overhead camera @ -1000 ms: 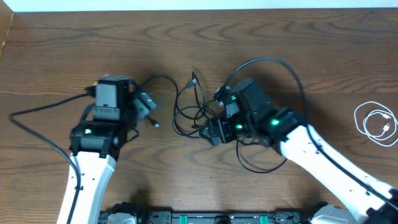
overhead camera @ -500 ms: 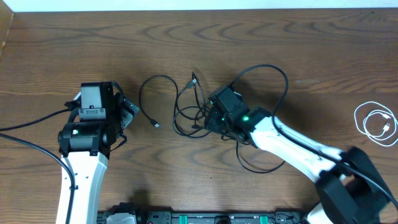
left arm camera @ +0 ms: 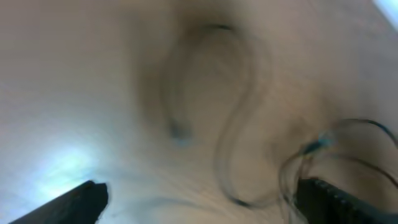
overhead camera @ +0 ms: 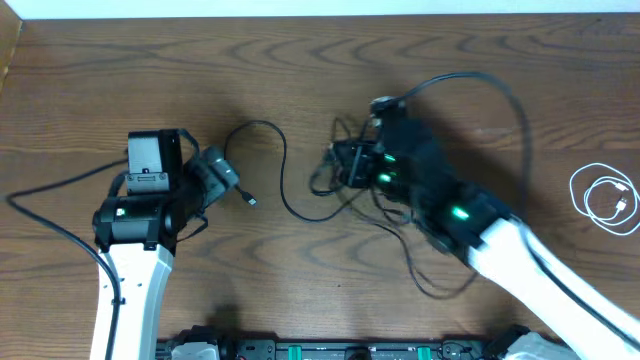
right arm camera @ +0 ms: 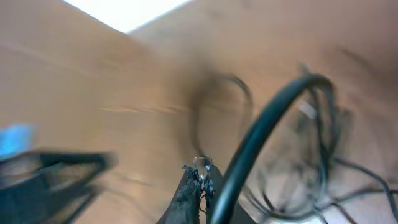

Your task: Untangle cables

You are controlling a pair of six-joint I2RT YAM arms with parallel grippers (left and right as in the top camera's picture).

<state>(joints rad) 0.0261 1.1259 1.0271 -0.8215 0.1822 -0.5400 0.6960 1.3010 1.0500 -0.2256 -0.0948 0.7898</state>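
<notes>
Overhead view: a wooden worktop (overhead camera: 120, 70) with both arms entering from the lower edge of the frame. The left hand (overhead camera: 222, 178) lies left of centre, its fingers spread wide apart and holding nothing. The heavily blurred left wrist view agrees, with one dark fingertip in each lower corner and a black cable strand on the wood between them. The right hand (overhead camera: 347, 165) sits just right of centre with its fingers pressed together. In the right wrist view the two tips meet at the lower middle of the frame with a small bright glint at their end. Whether a cord is pinched there cannot be told. The black cables (overhead camera: 325, 187) form a tangle bunched against the right hand. One strand leaves the tangle toward the left as an open loop (overhead camera: 284, 160), arching up and over and ending in a small plug (overhead camera: 250, 201) just beside the left hand. The white cable (overhead camera: 605, 200) is coiled on its own near the right edge of the frame, well apart from the tangle and from both hands. A thicker arm cable (right arm camera: 261, 137) crosses the right wrist view in front of the tangle.
</notes>
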